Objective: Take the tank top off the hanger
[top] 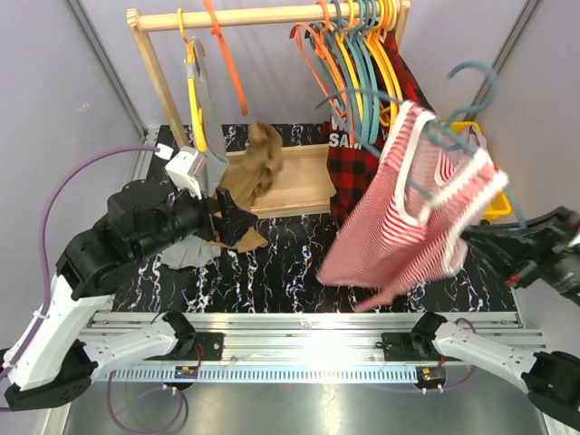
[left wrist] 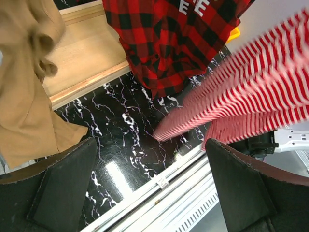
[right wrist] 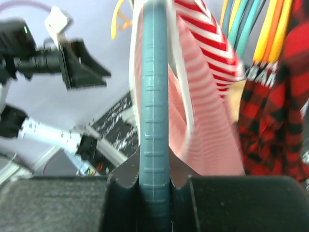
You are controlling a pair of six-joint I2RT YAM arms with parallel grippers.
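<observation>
Two grippers share one wooden rack (top: 272, 15) on a black marbled table (top: 272, 272). One red-and-white striped tank top (top: 408, 217) is on one teal hanger (right wrist: 154, 121). It is held clear of the rail by the right gripper (right wrist: 154, 188) and well off to the side of the left gripper (left wrist: 152, 179). One red-and-black plaid shirt (top: 353, 172) hangs ahead of the left gripper, and one tan garment (top: 254, 172) droops just beside it. The bunch of orange, teal and yellow hangers (top: 362, 36) on the rail is too crowded to count.

In the top view the shirt reads "SAM" in white; the left wrist view catches only cut-off letters, perhaps "E E".

Only the right wrist view shows the right jaws pinched nearly closed on the teal hanger's bar. Only the left wrist view shows the left fingers (left wrist: 63, 188) spread wide with nothing between them, the striped cloth blurred beyond
</observation>
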